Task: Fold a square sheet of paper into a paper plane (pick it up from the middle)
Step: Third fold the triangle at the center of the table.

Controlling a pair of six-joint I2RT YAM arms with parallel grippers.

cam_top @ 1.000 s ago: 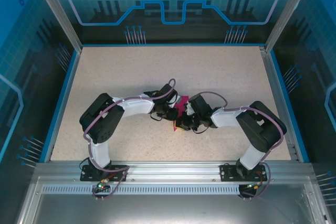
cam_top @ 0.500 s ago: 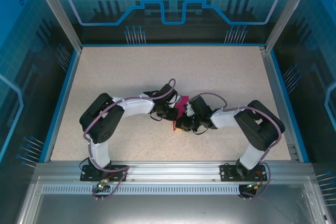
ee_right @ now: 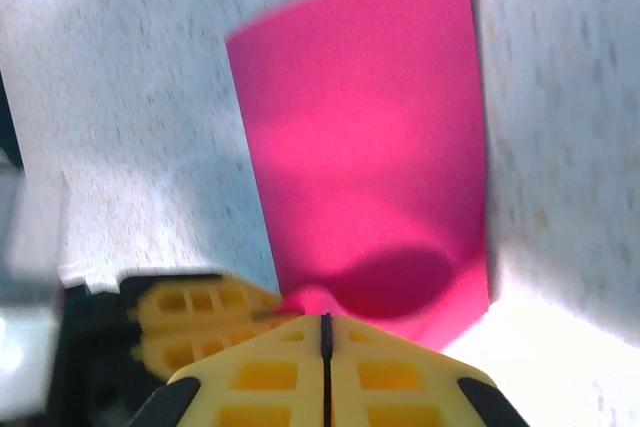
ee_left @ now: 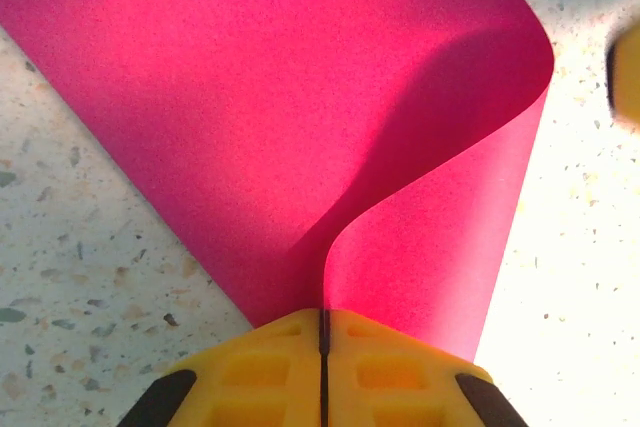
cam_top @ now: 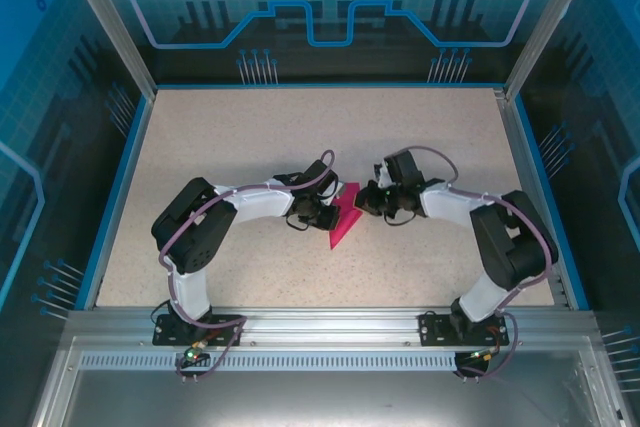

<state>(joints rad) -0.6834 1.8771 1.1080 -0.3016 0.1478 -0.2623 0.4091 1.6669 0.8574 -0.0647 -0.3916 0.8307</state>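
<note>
My left fingers (ee_left: 270, 367) are pressed together on the thin, matte magenta-pink sheet of paper (cam_top: 343, 219), pinching a flap that curls up from the flat layer into their seam. My right fingers (ee_right: 270, 377) are closed tight too, their tips at the sheet's right edge, just across from the left ones; I cannot tell whether they pinch it. The sheet lies near the middle of the speckled beige desk (cam_top: 230, 137), narrowing to a point toward me. Bare desk stretches wide on every side, out to the raised blue rim (cam_top: 118, 197) and the grey metal rail (cam_top: 320, 319) at the near edge. Close around the paper stand my own two wrists, one on each side.
</note>
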